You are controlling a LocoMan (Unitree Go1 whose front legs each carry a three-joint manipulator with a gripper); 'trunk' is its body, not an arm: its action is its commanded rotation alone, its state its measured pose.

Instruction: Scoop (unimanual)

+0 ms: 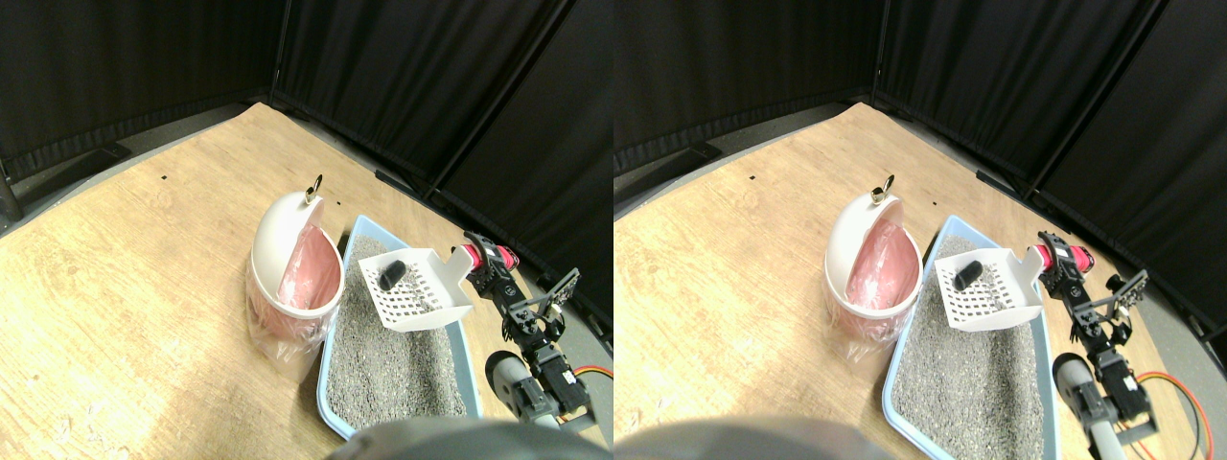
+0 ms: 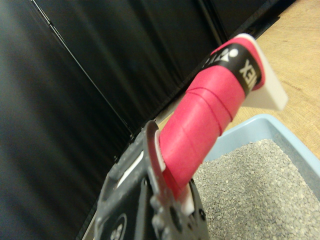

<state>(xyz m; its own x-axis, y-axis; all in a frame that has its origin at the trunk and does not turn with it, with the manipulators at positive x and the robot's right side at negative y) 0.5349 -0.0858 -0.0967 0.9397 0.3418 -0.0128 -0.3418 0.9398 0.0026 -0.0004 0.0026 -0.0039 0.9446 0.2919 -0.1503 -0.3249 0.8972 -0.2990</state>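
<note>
here, one right gripper clamps one white slotted scoop holding one dark lump, above one blue litter tray, beside one white bin.

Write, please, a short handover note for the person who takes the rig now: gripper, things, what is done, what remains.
Right gripper: shut on the scoop's red wrapped handle.
White slotted scoop: raised over the blue litter tray, carrying one dark lump.
White bin with pink liner: beside the tray, lid tipped open.
Done: lump scooped from the litter.
Left: move the scoop over the bin and tip the lump in.
</note>
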